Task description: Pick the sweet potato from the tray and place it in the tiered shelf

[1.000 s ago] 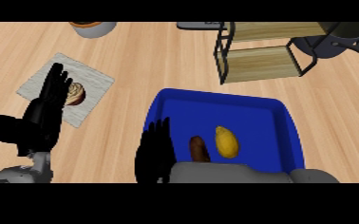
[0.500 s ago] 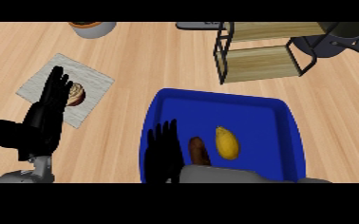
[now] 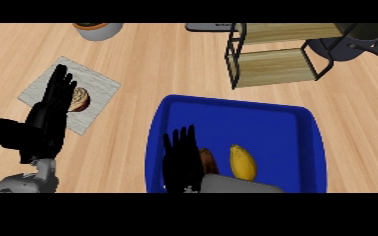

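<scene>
The sweet potato [image 3: 208, 161] lies in the blue tray [image 3: 221, 110], touching the right hand [image 3: 181, 156], whose fingers are straight and spread. Beside it sits a yellow fruit [image 3: 243, 162], so I'd curl around the brown one only before lifting toward the tiered shelf [image 3: 275, 55].

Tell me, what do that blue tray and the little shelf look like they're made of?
The blue tray looks like glossy plastic: one even colour, rounded raised rim. The tiered shelf seems to be a thin black metal frame carrying pale wooden boards, with faint grain showing. Both are guesses from looks alone.
</scene>
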Controlling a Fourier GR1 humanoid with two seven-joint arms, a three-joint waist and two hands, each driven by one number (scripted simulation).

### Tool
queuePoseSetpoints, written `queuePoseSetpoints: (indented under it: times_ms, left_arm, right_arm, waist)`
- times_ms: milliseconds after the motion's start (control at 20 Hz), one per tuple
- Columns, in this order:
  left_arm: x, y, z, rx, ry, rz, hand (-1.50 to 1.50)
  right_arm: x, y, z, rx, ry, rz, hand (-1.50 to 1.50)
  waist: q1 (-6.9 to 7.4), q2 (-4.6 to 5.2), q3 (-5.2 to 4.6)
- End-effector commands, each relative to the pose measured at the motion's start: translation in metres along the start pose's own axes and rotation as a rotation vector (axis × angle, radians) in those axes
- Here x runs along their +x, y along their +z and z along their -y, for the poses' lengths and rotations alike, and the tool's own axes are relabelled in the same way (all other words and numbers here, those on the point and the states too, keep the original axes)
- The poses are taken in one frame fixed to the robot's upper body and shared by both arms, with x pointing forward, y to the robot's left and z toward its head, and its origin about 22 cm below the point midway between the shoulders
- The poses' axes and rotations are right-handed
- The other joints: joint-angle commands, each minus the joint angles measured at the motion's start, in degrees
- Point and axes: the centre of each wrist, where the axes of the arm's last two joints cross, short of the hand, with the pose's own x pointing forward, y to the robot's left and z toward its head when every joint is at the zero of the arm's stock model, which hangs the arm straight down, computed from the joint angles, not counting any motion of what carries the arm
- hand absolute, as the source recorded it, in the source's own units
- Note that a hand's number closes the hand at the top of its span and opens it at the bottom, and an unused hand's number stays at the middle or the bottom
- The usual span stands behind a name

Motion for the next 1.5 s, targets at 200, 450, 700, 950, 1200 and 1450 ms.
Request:
queuePoseSetpoints:
  times_ms: [200,450,700,950,1200,1450]
  left_arm:
    - [-0.001,0.009,-0.001,-0.022,0.01,0.004,0.0]
    - [-0.001,0.0,0.004,-0.015,-0.011,0.016,0.0]
    - [-0.001,-0.006,-0.004,-0.02,0.02,-0.009,0.0]
    - [-0.002,0.004,0.002,-0.021,0.008,-0.007,0.0]
    - [-0.003,0.005,0.0,-0.027,0.016,0.001,0.0]
    - [-0.006,0.004,-0.012,0.034,0.005,-0.004,0.0]
  right_arm:
    - [0.007,-0.021,-0.027,0.005,0.034,-0.094,-1.5]
    - [-0.009,-0.02,-0.046,0.052,0.039,-0.108,-1.5]
    - [-0.002,-0.027,-0.051,0.133,0.086,-0.124,1.5]
    - [-0.014,-0.02,-0.056,0.038,0.159,-0.039,1.5]
    - [-0.041,-0.022,-0.072,-0.029,0.189,0.004,1.5]
    - [-0.112,-0.024,-0.054,-0.176,-0.434,-0.207,1.5]
  waist:
    - [0.52,0.55,-0.11]
    - [0.09,0.52,-0.1]
    - [0.28,0.55,-0.12]
    - [0.26,0.47,-0.11]
    - [0.23,0.5,-0.11]
    - [-2.37,0.44,0.11]
